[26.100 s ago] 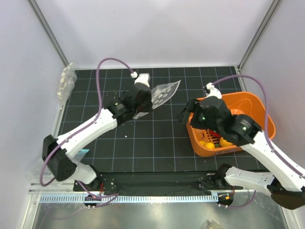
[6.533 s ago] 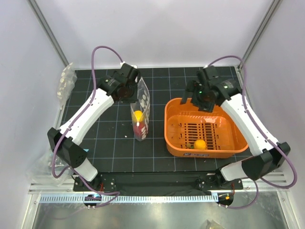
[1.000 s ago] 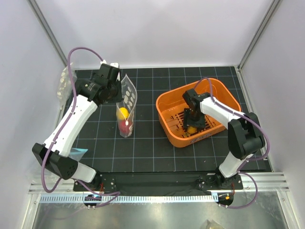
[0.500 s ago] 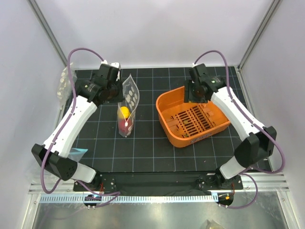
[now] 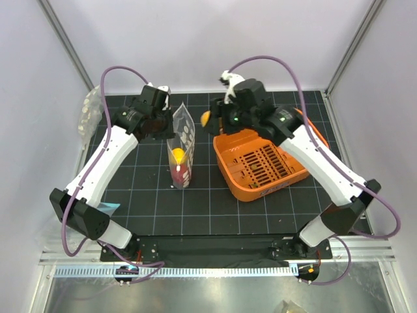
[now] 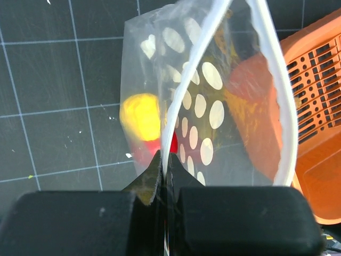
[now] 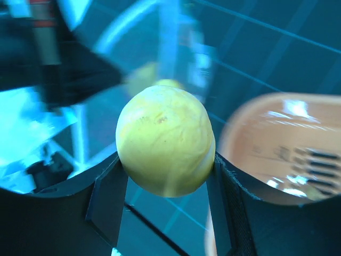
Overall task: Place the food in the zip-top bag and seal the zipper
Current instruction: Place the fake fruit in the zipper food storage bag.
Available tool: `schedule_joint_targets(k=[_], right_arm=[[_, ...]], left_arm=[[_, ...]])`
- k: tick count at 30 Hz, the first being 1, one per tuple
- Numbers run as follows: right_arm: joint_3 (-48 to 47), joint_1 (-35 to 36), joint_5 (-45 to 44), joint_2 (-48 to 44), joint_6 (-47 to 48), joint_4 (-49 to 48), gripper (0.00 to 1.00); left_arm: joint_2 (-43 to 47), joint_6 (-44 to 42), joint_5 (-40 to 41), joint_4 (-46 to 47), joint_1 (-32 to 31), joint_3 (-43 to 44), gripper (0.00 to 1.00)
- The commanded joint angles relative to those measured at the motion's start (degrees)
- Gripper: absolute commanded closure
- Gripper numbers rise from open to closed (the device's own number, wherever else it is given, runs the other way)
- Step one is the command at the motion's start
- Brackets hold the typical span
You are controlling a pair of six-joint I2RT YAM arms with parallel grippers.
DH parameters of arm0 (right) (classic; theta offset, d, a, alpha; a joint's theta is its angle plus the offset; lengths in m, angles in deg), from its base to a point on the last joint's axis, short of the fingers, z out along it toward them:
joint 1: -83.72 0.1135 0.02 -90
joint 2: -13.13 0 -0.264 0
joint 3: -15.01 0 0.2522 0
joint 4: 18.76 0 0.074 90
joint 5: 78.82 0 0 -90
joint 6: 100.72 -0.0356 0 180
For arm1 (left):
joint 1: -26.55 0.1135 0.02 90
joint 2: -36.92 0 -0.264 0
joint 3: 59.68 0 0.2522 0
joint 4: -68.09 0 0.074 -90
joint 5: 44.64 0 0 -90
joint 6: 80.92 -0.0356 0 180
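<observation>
Top view, left claw: our left claw [image 5: 168,126] is closed on the upper edge of the zip-top bag [image 5: 185,145]. It holds the bag upright on the counter [image 5: 143,195] so that the mouth faces up for loading.
Top view, bag contents: a yellow fruit [image 5: 177,155] and a red fruit [image 5: 180,175] sit low inside the bag.
Top view, right claw: our right claw [image 5: 210,119] grips an orange-yellow fruit [image 5: 206,119] in the air. The fruit is between the bag's top and the orange basket [image 5: 225,171], just beside the mouth, and we judge it is on its way to the drop.
Top view, basket: we see no fruit on its slotted floor, though the arm hides the far part.
Left wrist, grip: the fingers [image 6: 80,224] are shut with one wall of the bag pinched between them. The other wall bows away, which keeps the mouth gaping.
Left wrist, zipper: the white zipper [image 6: 198,45] runs as two parted curves, so we read it as unsealed.
Left wrist, contents: the yellow and red fruits show through the dotted plastic, and the basket lies close on the right.
Right wrist, grip: both fingers [image 7: 106,202] press the sides of the fruit, which fills the gap between them.
Right wrist, background: it is blurred. We make out what seems to be the bag's open rim behind the fruit and the basket on the right.
Our judgement: the fruit needs to be over the opening before release, and the sealing is not yet done.
</observation>
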Motion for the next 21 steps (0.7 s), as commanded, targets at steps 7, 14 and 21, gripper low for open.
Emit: schedule_joint_targets(k=[7, 14, 21], right_arm=[[-8.41, 5.95, 5.08, 10.16, -6.27, -8.77, 0.64], [-6.58, 7.01, 3.94, 13.86, -8.29, -7.89, 0.64], [-4.83, 7.45, 1.12, 13.52, -7.68, -4.19, 0.39]], left_arm=[[1.84, 1.44, -2.38, 2.23, -0.06, -0.85, 1.00], [3.60, 4.78, -5.97, 3.55, -0.06, -3.31, 1.00], [4.39, 6.20, -8.01, 6.10, -0.06, -5.60, 1.00]])
